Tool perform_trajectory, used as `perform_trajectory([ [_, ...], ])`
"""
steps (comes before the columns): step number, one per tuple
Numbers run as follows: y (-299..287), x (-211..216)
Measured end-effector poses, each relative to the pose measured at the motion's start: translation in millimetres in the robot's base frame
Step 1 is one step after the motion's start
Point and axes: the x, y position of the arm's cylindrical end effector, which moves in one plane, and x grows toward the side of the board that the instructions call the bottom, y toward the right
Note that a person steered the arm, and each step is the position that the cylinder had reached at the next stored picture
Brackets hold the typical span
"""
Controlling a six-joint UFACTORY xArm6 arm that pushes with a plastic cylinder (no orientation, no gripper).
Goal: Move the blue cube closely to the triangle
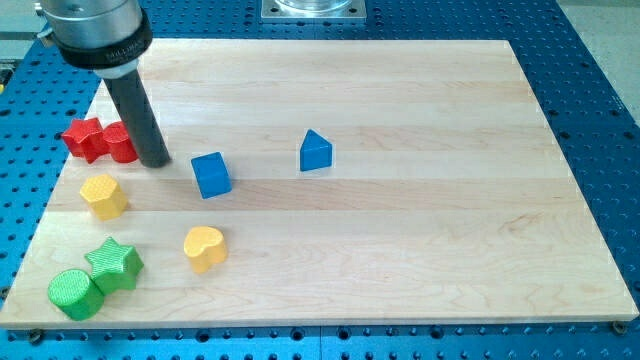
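The blue cube (211, 175) sits on the wooden board left of centre. The blue triangle (315, 151) stands to its right and slightly higher in the view, about a cube's width and a half away. My tip (155, 161) rests on the board just left of the blue cube, with a small gap between them. The rod rises up and to the left to a dark round mount at the view's top left.
A red star (84, 138) and a red block (119, 143) lie just left of my tip. A yellow block (104, 195), a yellow heart (204, 247), a green star (114, 264) and a green cylinder (75, 294) lie at lower left. The board's left edge (40, 230) is near.
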Motion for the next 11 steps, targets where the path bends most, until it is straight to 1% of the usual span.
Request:
perform_trajectory([
  [1,27.9,10.4],
  [2,50.7,10.4],
  [4,124.3,8.0],
  [5,116.3,7.9],
  [6,83.1,8.0],
  [7,66.4,23.5],
  [8,77.8,54.1],
  [9,112.2,61.5],
  [10,157.6,56.7],
  [11,186.6,52.9],
])
